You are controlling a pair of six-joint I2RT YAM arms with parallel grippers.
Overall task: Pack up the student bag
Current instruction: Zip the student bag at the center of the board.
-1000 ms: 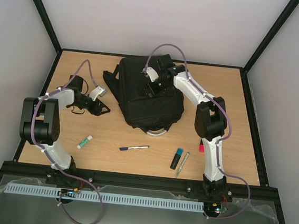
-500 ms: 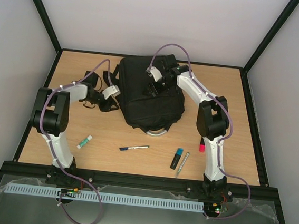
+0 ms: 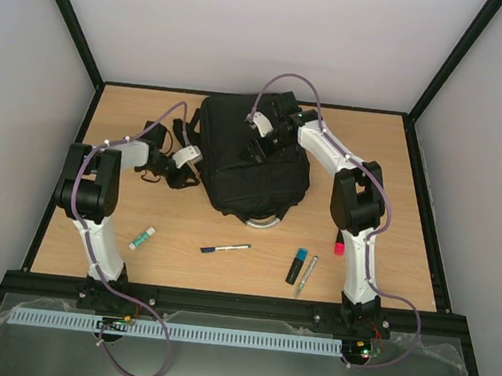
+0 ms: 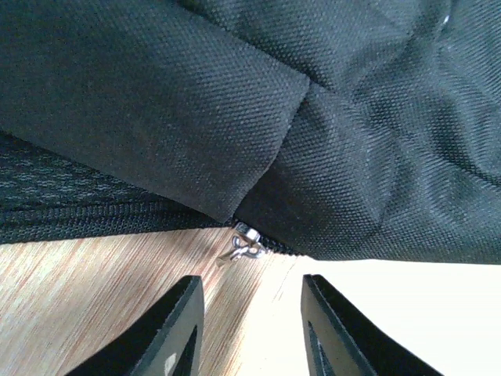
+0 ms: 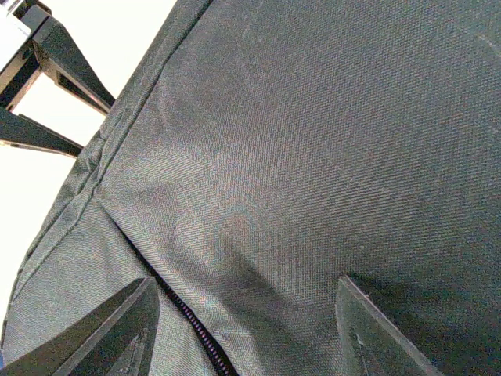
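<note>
The student bag (image 3: 253,166) lies on the far middle of the table (image 3: 415,190), its far end close against the black frame at the far edge. Its long axis runs from far to near, leaning slightly right toward the near end. The end with the grey-white loop (image 3: 270,221) points at the near edge, and the straps (image 3: 182,132) spill out on its left side.

Bare wood stays open to the right of the bag as far as the right frame, and in the far-left corner. The near strip holds a white-and-green tube (image 3: 142,238), a pen (image 3: 225,249), a blue marker (image 3: 298,265) and a silver pen (image 3: 306,275), all well apart from the bag.

The left pincer (image 4: 250,333) sits low at the bag's left edge, jaws moderately apart and holding nothing. A small metal zip pull (image 4: 243,244) hangs just beyond the gap, where the fabric meets the table.

The right pincer (image 5: 243,345) is spread wide over the bag's far upper face. It grips nothing, and a zip line (image 5: 192,321) runs between its fingers.
</note>
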